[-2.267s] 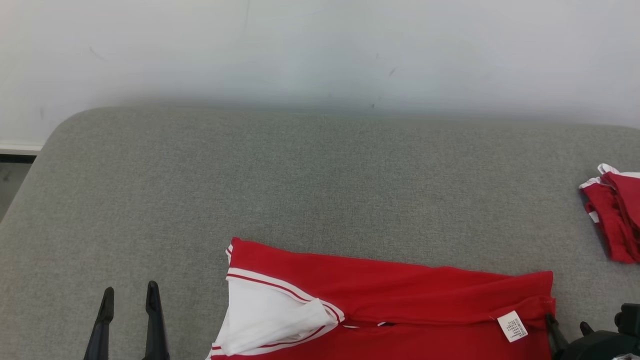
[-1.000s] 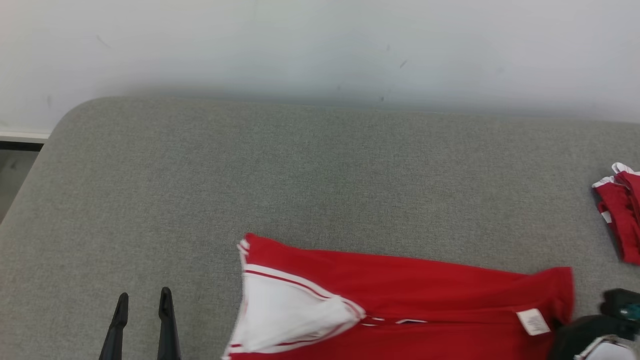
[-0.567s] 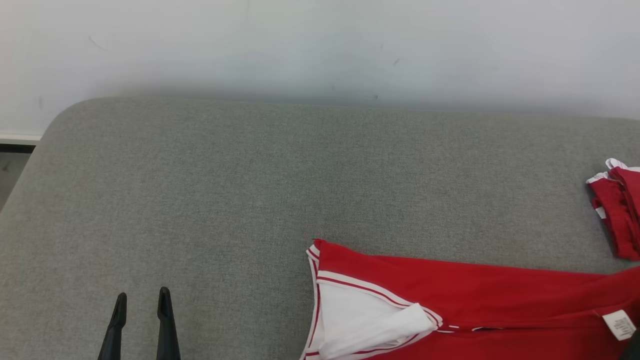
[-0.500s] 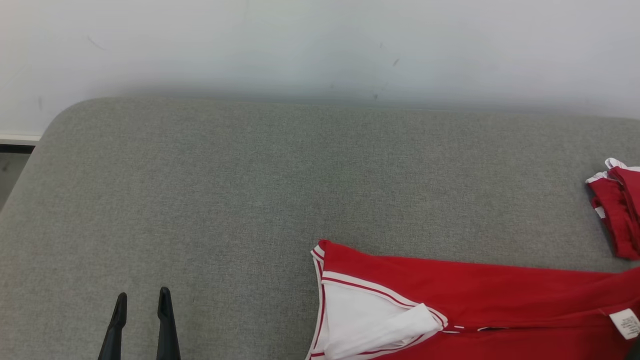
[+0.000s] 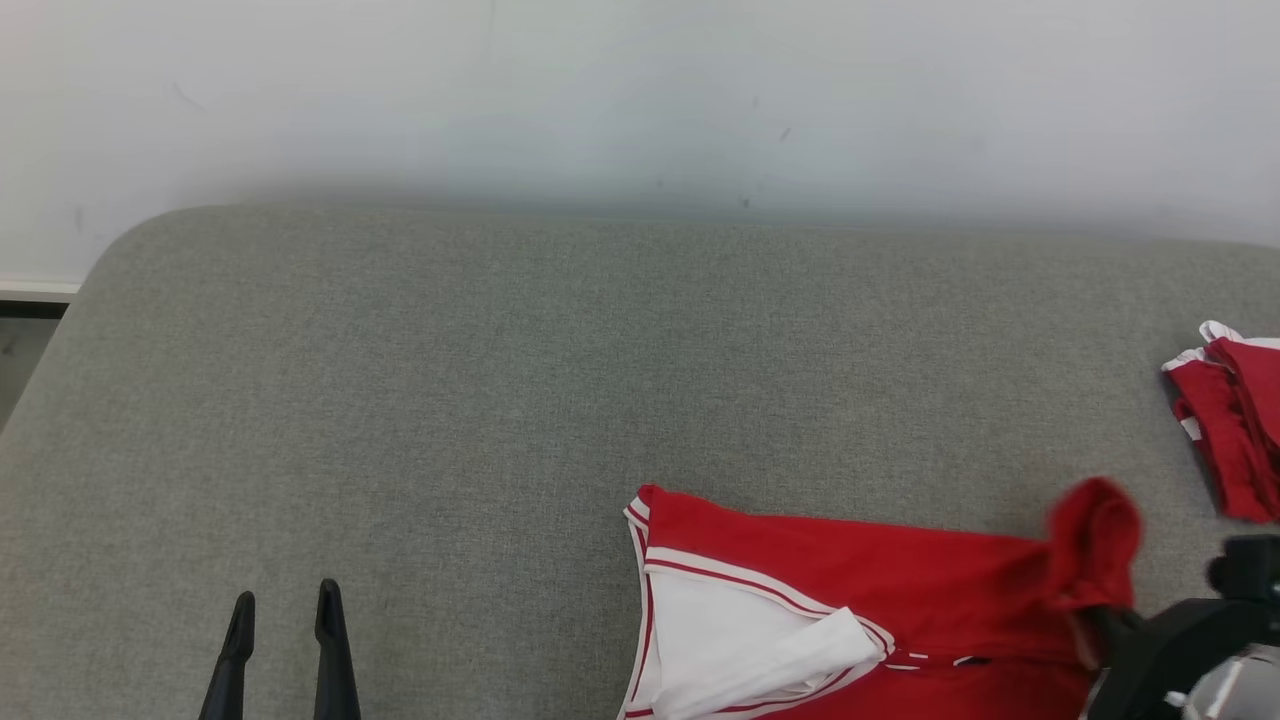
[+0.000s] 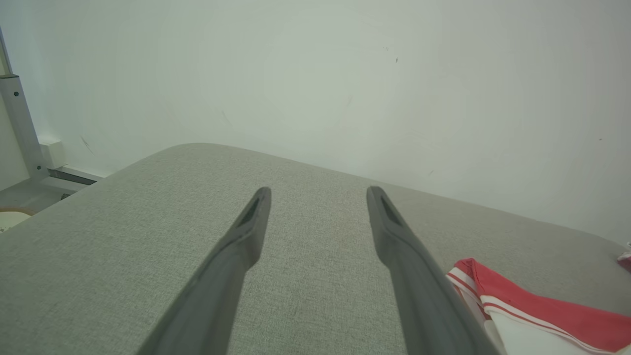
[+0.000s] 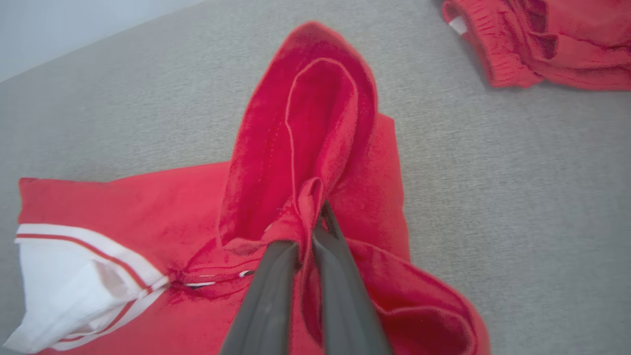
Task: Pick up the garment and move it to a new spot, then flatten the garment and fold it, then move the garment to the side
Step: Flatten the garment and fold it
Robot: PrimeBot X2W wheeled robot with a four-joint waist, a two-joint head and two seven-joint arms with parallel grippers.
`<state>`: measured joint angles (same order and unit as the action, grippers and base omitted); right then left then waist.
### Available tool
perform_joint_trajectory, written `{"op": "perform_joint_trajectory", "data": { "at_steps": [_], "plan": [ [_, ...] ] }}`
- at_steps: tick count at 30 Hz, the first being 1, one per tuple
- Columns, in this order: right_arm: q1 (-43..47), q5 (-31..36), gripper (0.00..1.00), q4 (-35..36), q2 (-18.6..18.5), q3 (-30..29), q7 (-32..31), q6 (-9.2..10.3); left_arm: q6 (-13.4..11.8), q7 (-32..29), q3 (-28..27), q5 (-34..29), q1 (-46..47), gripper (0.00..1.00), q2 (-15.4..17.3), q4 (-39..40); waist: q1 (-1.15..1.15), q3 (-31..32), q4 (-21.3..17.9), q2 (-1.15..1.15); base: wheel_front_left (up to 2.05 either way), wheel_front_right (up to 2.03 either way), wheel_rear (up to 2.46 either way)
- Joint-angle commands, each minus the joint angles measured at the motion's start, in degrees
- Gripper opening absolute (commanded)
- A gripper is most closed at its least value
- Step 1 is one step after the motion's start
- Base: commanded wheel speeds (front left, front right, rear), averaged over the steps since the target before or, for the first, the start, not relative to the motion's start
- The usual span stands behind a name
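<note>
Garment (image 5: pixel 850 590), red with a white collar, lies on the grey padded worktop (image 5: pixel 450 380) at its near right. Right pincer (image 7: pixel 315 212) is clenched on 1 red fold, held up above the rest. Left pincer (image 5: pixel 283 600) is released, its 2 fingers spread, well apart from the cloth. Another red piece (image 5: pixel 1235 420) lies at the right edge.

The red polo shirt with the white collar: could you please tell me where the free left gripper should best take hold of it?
Probably the striped collar-end corner of the red polo shirt, approached from the robot's left by the open left gripper. That corner lies flat on the grey cushion facing it, while the right gripper holds the raised opposite end.
</note>
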<state>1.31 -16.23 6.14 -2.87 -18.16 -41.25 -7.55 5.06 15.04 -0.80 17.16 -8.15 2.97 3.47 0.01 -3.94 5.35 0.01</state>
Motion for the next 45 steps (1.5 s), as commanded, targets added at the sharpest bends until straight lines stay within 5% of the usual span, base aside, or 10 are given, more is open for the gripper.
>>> {"op": "perform_joint_trajectory", "data": {
  "at_steps": [1, 9, 19, 41, 42, 43, 45],
  "plan": [
    [1.1, -2.1, 0.0, 1.7, 0.0, 3.1, -0.7, 0.15, 0.2, 0.2, -0.2, 0.2, 0.2, 1.0, -0.1, -0.2, -0.01, 0.2, 0.0, -0.01, 0.0, 0.0, 0.0],
    [0.8, -5.2, 0.0, 2.2, 0.0, 16.2, -1.6, 0.15, 0.5, 0.2, 0.2, 0.3, 0.8, 1.0, -0.1, -0.5, -0.01, 0.3, 0.5, -0.01, 0.0, 0.0, 0.0],
    [-7.4, -7.3, 0.0, -7.6, 0.0, 28.5, 2.7, 0.15, 0.8, 0.2, 0.9, 0.1, 1.6, 1.0, -0.1, -1.1, -0.01, -1.0, 2.5, -0.01, 0.0, 0.0, 0.0],
    [-15.1, -11.0, 0.0, -22.4, -0.1, 38.7, 9.4, 0.15, 0.3, 0.2, 2.5, 0.9, 1.2, 1.0, -0.1, -1.8, -0.01, -0.4, 5.6, -0.01, 0.0, 0.0, 0.0],
    [-15.5, -11.0, 0.44, -22.9, 0.0, 38.8, 9.8, 0.15, 0.3, 0.2, 2.6, 0.8, 1.3, 1.0, -0.1, -1.8, -0.01, -0.4, 5.7, -0.01, 0.0, 0.0, 0.0],
    [-15.6, -11.0, 1.0, -23.2, 0.0, 39.0, 10.1, 0.15, 0.4, 0.2, 2.6, 0.9, 1.3, 1.0, -0.1, -1.9, -0.01, -0.3, 5.7, -0.01, 0.0, 0.0, 0.0],
    [-15.4, -11.9, 1.0, -23.6, 0.0, 39.1, 10.7, 0.15, 0.4, 0.2, 2.4, 0.8, 1.2, 1.0, -0.1, -2.0, -0.01, -0.1, 5.8, -0.01, 0.0, 0.0, 0.0]
  ]
}}
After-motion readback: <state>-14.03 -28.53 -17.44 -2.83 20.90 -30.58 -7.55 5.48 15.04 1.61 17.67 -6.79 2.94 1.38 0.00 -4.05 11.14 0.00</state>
